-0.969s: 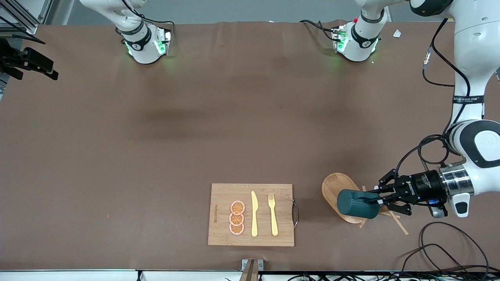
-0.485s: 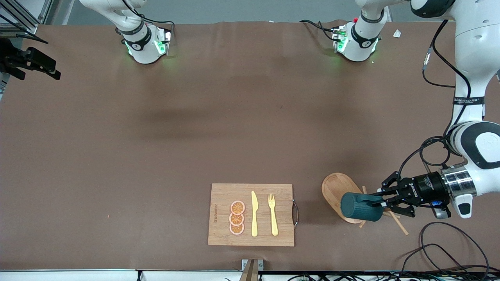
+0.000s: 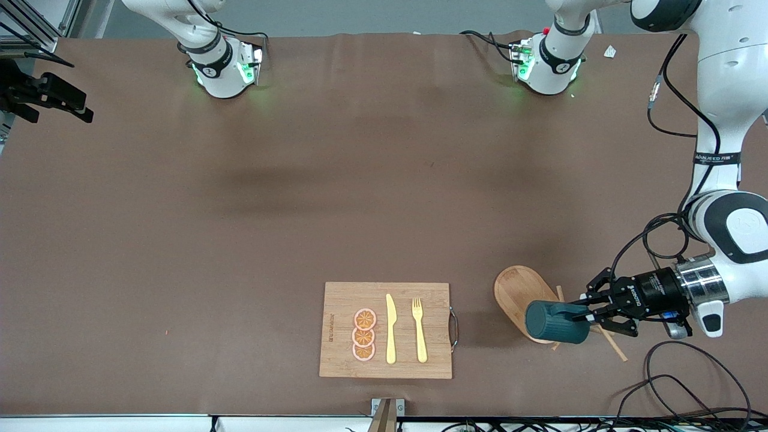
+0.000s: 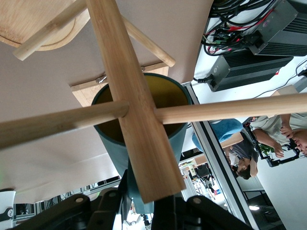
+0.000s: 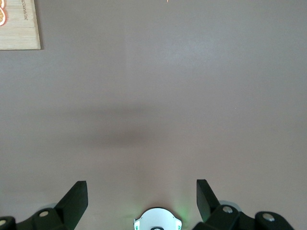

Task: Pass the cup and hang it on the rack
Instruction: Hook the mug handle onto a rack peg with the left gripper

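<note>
The dark teal cup (image 3: 553,322) lies on its side in the air over the light wooden rack (image 3: 516,288), which stands near the left arm's end of the table. My left gripper (image 3: 591,312) is shut on the cup's handle side. In the left wrist view the cup (image 4: 111,146) shows its yellowish mouth; the rack's post (image 4: 129,96) and two pegs cross in front of it, and my left gripper (image 4: 144,206) grips the teal handle. My right gripper (image 3: 72,105) waits high at the right arm's end, open and empty (image 5: 141,194).
A bamboo cutting board (image 3: 342,300) with orange slices (image 3: 364,335), a yellow knife (image 3: 390,329) and a yellow fork (image 3: 419,330) lies near the front edge, beside the rack. Black cables (image 3: 690,384) lie by the left arm's end.
My left gripper has moved a little toward the left arm's end with the cup, which now looks slightly lower against the rack. The right gripper shifted slightly.
</note>
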Motion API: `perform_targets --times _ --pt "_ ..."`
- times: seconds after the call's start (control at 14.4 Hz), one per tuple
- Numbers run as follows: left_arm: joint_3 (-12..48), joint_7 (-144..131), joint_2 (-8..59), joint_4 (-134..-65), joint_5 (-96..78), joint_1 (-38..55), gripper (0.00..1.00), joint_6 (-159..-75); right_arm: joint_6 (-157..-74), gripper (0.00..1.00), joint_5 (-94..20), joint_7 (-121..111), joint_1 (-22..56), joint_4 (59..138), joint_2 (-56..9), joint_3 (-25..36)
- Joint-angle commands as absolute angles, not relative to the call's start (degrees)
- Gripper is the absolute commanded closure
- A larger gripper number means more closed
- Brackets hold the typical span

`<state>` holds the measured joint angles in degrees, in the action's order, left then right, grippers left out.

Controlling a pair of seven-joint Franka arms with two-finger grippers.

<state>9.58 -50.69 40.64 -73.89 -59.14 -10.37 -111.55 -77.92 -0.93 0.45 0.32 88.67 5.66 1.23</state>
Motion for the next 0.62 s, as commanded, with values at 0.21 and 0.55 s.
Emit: perform_targets --times 0.21,0.55 --pt "9.9 -50.3 40.7 -73.2 -60.4 -10.3 0.0 -113.7 -78.1 0.0 -0.1 0.1 0.8 88.8 6.2 1.3" --pt "9.9 -52.1 38.0 -73.2 -59.5 -10.1 0.0 -113.3 -78.5 0.0 -0.2 0.6 0.9 88.8 6.2 1.3"
